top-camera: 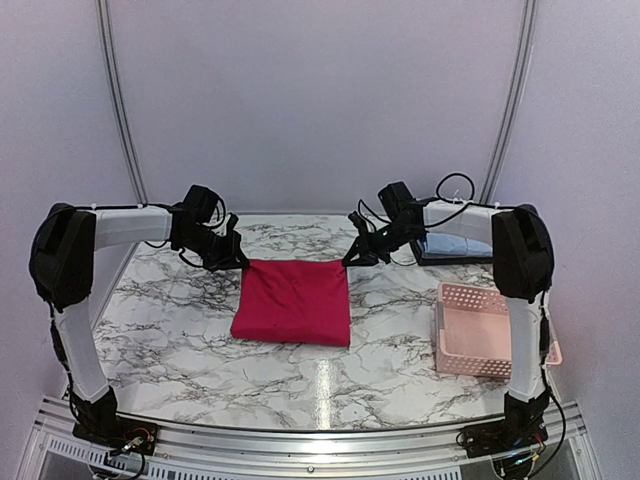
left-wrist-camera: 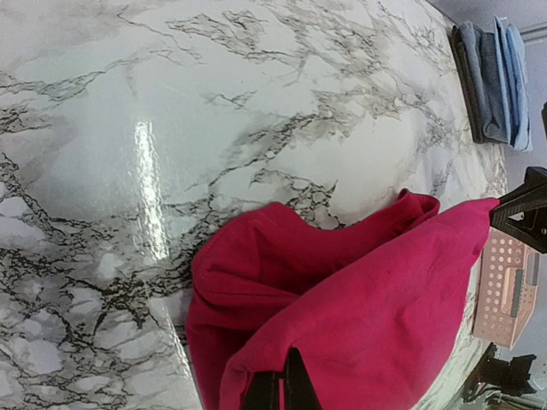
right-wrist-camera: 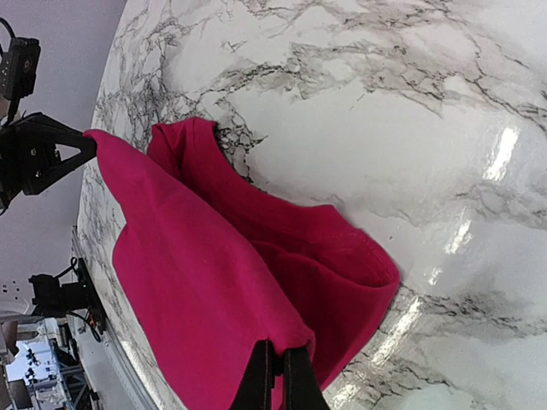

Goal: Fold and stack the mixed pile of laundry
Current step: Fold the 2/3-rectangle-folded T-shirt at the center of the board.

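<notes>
Magenta-red garment looks half folded on the counter, left pincer and right pincer each clenched on a far corner, blue shirt already folded nearby, stacking's left I reckon.

Edge of the magenta-red garment between shut jaws of the right gripper, marble table beneath
</notes>
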Controlling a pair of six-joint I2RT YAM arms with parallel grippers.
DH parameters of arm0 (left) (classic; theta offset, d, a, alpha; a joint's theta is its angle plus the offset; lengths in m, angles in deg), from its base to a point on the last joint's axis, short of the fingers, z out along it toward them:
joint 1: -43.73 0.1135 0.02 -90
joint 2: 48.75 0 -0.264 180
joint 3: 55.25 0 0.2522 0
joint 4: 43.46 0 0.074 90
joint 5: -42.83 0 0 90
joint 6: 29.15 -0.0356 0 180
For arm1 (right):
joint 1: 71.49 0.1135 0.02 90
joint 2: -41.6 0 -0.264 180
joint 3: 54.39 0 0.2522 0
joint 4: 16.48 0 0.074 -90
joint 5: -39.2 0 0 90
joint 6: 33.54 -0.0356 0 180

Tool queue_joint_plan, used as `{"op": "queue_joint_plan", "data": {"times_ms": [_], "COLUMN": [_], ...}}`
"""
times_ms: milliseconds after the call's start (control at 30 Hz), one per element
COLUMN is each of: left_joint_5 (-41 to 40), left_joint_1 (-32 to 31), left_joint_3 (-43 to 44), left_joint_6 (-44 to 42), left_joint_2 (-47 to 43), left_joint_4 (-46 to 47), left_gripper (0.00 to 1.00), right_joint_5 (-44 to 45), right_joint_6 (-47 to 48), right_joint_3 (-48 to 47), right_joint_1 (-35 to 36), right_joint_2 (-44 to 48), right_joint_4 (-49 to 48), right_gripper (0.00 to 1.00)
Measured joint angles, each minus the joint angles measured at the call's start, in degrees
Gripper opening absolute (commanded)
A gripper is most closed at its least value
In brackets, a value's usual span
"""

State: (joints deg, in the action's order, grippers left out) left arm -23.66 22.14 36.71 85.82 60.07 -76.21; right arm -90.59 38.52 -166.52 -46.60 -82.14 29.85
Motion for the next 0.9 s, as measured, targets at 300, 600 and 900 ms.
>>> {"op": "queue_joint_plan", "data": {"times_ms": [300, 600, 900], "left_joint_5": [0.85, 1.79, 1.99], "left_joint_1": [1.46, 1.51, 1.49], "left_joint_3": [5.03, 6.10, 6.95], "left_joint_6": [-0.59, -0.79, -0.76], "left_joint_2": [7.32, 9.25, 9.62], "left_joint_4": [-0.15, -0.13, -0.17], "left_gripper": [0.00, 0.00, 0.00], "right_joint_5": [0.20, 1.03, 1.62], "right_joint_6": [-0.20, -0.55, -1.64], "right_joint_3": [-2.86, -2.86, -1.40], "right_joint_1": [-0.07, -0.59, -1.01], "right_joint_2": [-5.11, -5.86, -5.68], "right_joint_4": [-0.44, -0.72, -1.70], "right_gripper": [0.00, 0.00, 0.00]}}
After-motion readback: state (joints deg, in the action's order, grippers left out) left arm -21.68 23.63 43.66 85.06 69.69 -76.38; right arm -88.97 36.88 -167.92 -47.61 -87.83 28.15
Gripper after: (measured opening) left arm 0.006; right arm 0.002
